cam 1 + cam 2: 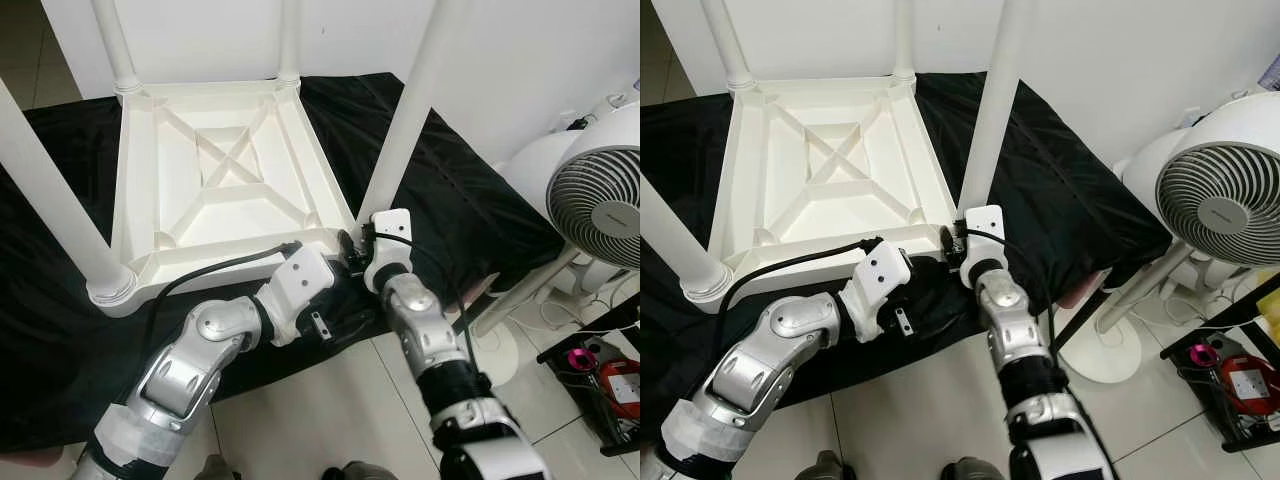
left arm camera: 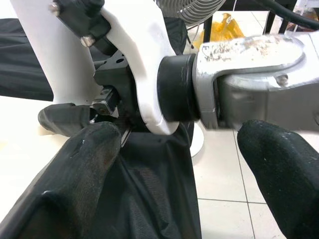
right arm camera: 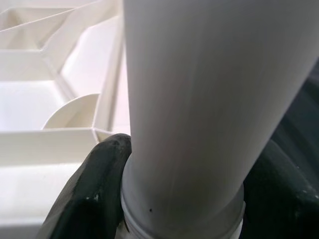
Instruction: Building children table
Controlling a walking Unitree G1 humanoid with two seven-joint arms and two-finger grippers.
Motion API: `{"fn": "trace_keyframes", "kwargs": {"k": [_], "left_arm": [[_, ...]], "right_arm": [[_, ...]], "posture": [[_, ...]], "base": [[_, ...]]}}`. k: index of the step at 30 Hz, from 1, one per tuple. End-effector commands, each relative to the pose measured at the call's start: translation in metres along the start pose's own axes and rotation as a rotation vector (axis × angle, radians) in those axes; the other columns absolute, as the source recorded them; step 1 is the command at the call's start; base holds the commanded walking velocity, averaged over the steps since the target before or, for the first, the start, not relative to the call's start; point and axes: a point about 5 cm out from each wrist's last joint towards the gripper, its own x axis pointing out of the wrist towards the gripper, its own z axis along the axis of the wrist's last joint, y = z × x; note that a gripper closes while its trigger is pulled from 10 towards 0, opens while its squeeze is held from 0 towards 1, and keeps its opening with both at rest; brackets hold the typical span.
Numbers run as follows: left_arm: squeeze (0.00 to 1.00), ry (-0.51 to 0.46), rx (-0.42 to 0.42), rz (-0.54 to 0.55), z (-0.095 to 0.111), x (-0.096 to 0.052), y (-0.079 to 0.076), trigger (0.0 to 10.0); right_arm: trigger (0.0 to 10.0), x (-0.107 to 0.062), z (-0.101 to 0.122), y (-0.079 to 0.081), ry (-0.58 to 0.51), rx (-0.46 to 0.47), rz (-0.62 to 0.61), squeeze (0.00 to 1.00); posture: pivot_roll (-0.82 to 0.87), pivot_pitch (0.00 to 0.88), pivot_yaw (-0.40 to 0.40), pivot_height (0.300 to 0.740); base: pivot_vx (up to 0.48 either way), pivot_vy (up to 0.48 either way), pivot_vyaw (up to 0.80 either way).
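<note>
Upturned white plastic children's table on black cloth: right gripper fingers pinched round white leg (at its base); left gripper fingers spread beside.

Right gripper closed with fingers pressing inward, left gripper spread wide beside its wrist

Home rm: tiled floor, fan.
</note>
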Motion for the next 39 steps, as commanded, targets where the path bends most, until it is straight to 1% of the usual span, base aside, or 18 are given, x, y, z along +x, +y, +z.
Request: {"fn": "trace_keyframes", "kwargs": {"k": [1,2,3,6,7,10,14,16,17,18,20,21,22,26,28,31,35,39], "left_arm": [[0.00,0.005,0.006,0.004,-0.001,0.000,-0.001,10.0],[0.00,0.005,0.006,0.004,-0.001,0.000,-0.001,10.0],[0.00,0.002,0.006,0.000,-0.001,0.001,-0.001,10.0],[0.00,0.002,0.007,-0.005,-0.001,0.001,-0.002,10.0],[0.00,0.002,0.007,-0.004,-0.001,0.001,-0.002,10.0],[0.00,0.001,0.007,-0.002,-0.001,0.001,-0.002,10.0],[0.00,0.000,0.007,0.000,-0.001,0.001,-0.001,10.0],[0.00,0.001,0.007,0.001,-0.001,0.001,-0.002,10.0],[0.00,0.002,0.008,0.001,-0.001,0.001,-0.002,10.0],[0.00,0.002,0.008,0.001,-0.001,0.001,-0.001,10.0],[0.00,0.002,0.008,0.001,-0.001,0.001,-0.001,10.0],[0.00,0.002,0.011,-0.001,-0.001,0.002,-0.001,10.0],[0.00,0.002,0.011,-0.001,-0.001,0.002,-0.001,10.0],[0.00,0.001,0.014,-0.005,-0.001,0.002,0.001,10.0],[0.00,0.000,0.018,-0.008,0.000,0.003,0.002,10.0],[0.00,0.000,0.019,-0.008,0.000,0.003,0.002,10.0],[0.00,-0.003,0.026,-0.013,0.001,0.004,0.002,10.0],[0.00,-0.003,0.027,-0.013,0.002,0.004,0.002,10.0]], "right_arm": [[10.0,-0.002,0.000,0.008,0.005,0.031,-0.007,0.00],[10.0,-0.002,0.000,0.008,0.005,0.031,-0.007,0.00],[10.0,-0.005,0.004,0.022,-0.021,0.024,0.068,0.00],[10.0,-0.008,0.007,0.025,-0.050,0.024,0.134,0.00],[10.0,-0.007,0.007,0.020,-0.049,0.035,0.127,1.00],[10.0,-0.008,0.008,0.013,-0.047,0.064,0.111,1.00],[10.0,-0.009,0.009,0.009,-0.058,0.062,0.108,1.00],[10.0,-0.012,0.011,0.000,-0.073,0.049,0.118,1.00],[10.0,-0.013,0.011,-0.010,-0.075,0.025,0.162,0.18],[10.0,-0.013,0.010,-0.018,-0.074,0.009,0.194,0.18],[10.0,-0.013,0.010,-0.018,-0.074,0.009,0.194,0.18],[10.0,-0.013,0.013,-0.036,-0.083,-0.047,0.277,0.00],[10.0,-0.013,0.013,-0.036,-0.083,-0.047,0.277,0.00],[10.0,-0.010,0.016,-0.050,-0.076,-0.112,0.369,0.00],[10.0,-0.003,0.020,-0.057,-0.067,-0.171,0.419,0.00],[10.0,0.000,0.020,-0.058,-0.064,-0.185,0.432,0.00],[10.0,0.009,0.022,-0.056,-0.025,-0.250,0.550,0.00],[10.0,0.010,0.022,-0.055,-0.013,-0.268,0.594,0.00]], "posture": [[-0.04,0.034,-0.060,0.740],[-0.04,0.034,-0.060,0.740],[-0.04,0.031,-0.061,0.740],[-0.04,0.030,-0.063,0.740],[-0.04,0.027,-0.066,0.740],[-0.04,0.025,-0.068,0.740],[-0.04,0.022,-0.069,0.740],[-0.04,0.021,-0.070,0.740],[-0.04,0.016,-0.069,0.740],[-0.04,0.015,-0.069,0.740],[-0.04,0.015,-0.069,0.740],[-0.04,0.012,-0.063,0.740],[-0.04,0.012,-0.063,0.740],[-0.05,0.010,-0.059,0.740],[-0.05,0.005,-0.053,0.740],[-0.05,0.005,-0.053,0.740],[-0.04,0.000,-0.049,0.740],[-0.04,0.000,-0.048,0.740]], "base": [[0.000,0.000,0.00],[0.000,0.000,0.00],[0.000,0.000,0.00],[0.000,0.000,0.00],[0.000,0.000,0.00],[0.000,0.000,0.00],[0.000,0.000,0.00],[0.000,0.000,0.00],[0.000,0.000,0.00],[0.000,0.000,0.00],[0.000,0.000,0.00],[0.000,0.000,0.00],[0.000,0.000,0.00],[0.000,0.000,0.00],[0.000,0.000,0.00],[0.000,0.000,0.00],[0.000,0.000,0.00],[0.000,0.000,0.00]]}}
